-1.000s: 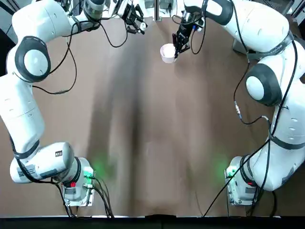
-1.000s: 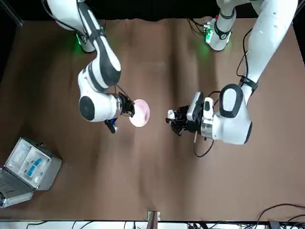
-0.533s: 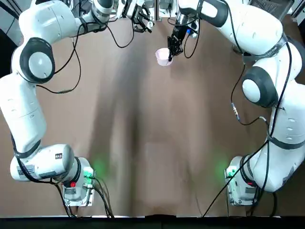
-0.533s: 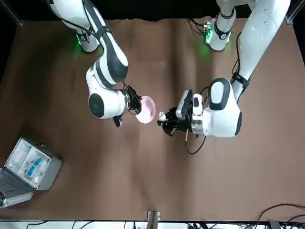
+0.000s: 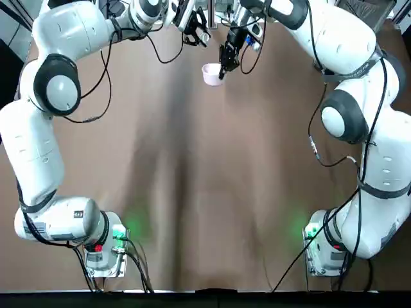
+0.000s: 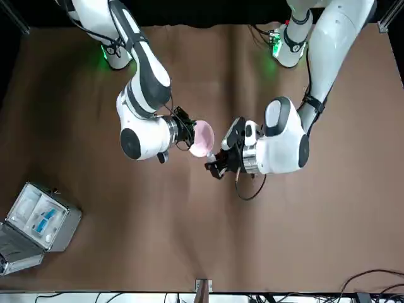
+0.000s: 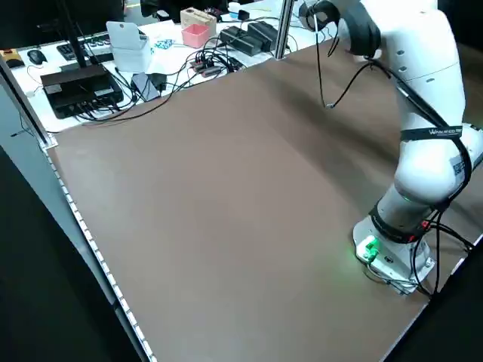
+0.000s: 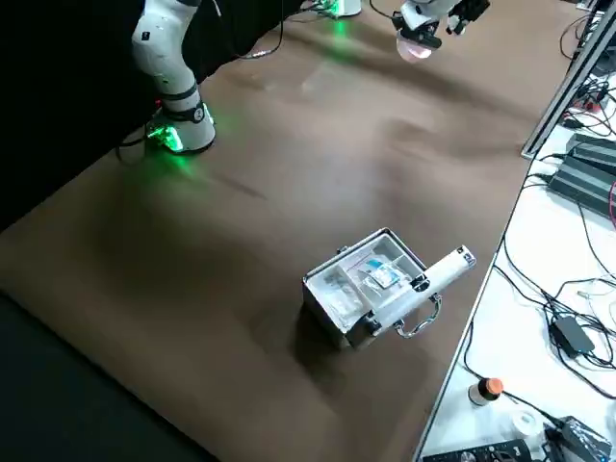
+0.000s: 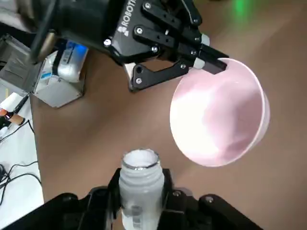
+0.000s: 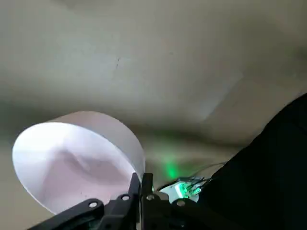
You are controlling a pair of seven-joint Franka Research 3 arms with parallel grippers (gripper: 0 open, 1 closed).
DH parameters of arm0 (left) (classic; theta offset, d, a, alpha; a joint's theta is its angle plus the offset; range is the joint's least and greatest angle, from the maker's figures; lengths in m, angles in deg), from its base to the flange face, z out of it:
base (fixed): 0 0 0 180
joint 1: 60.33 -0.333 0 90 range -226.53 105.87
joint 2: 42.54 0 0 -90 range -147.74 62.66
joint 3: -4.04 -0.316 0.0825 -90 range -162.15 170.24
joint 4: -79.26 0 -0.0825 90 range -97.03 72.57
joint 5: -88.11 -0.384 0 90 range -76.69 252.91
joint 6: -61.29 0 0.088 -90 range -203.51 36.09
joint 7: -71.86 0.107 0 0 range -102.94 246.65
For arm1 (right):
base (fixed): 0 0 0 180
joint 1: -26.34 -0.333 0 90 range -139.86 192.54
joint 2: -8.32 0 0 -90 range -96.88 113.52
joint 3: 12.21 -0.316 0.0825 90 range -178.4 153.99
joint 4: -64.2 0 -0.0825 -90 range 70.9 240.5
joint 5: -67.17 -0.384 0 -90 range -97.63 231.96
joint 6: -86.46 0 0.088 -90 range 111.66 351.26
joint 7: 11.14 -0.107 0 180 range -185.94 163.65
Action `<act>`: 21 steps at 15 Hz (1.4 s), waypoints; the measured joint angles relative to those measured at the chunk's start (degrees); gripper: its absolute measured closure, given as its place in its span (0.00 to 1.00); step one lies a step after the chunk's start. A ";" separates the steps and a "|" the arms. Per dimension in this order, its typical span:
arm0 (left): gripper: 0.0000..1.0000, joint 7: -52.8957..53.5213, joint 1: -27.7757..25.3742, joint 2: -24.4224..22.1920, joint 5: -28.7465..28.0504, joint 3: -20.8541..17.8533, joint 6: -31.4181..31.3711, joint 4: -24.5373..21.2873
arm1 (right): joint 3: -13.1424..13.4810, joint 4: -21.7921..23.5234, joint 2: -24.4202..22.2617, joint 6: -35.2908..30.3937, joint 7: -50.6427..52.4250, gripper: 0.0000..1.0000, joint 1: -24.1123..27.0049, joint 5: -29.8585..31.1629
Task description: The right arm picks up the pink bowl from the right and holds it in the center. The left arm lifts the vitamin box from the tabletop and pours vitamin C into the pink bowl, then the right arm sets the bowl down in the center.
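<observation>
Bowl [image 5: 212, 75] sits just beside the left gripper [image 5: 205, 42] from overhead, on its right and nearer the robot's bases. From across the table, I see the right gripper [image 6: 191, 134] left of the bowl, farther from me than the left. The right side view puts the grey case [image 8: 358, 287] well apart, out of the way. At the left wrist, fingers clasp the open-mouthed vitamin bottle [image 9: 141, 191] along their length; pouring probably needs its mouth tipped bowlward. The right wrist's fingers pinch the bowl's rim.
</observation>
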 joint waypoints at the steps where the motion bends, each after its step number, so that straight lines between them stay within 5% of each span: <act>1: 0.64 0.00 1.21 -0.73 -0.02 -1.21 -0.15 0.00 | 0.00 -0.75 0.51 -0.11 -0.48 0.98 0.00 -0.21; 6: 0.64 -0.02 6.65 -3.36 -2.11 -6.60 -2.25 -0.04 | 0.06 -1.88 2.10 -0.18 -1.57 0.98 0.10 -1.57; 21: 0.64 -0.21 9.78 -6.26 -21.58 -6.92 -9.54 -3.88 | 0.21 -3.92 2.24 -1.23 -2.01 0.98 0.62 -5.25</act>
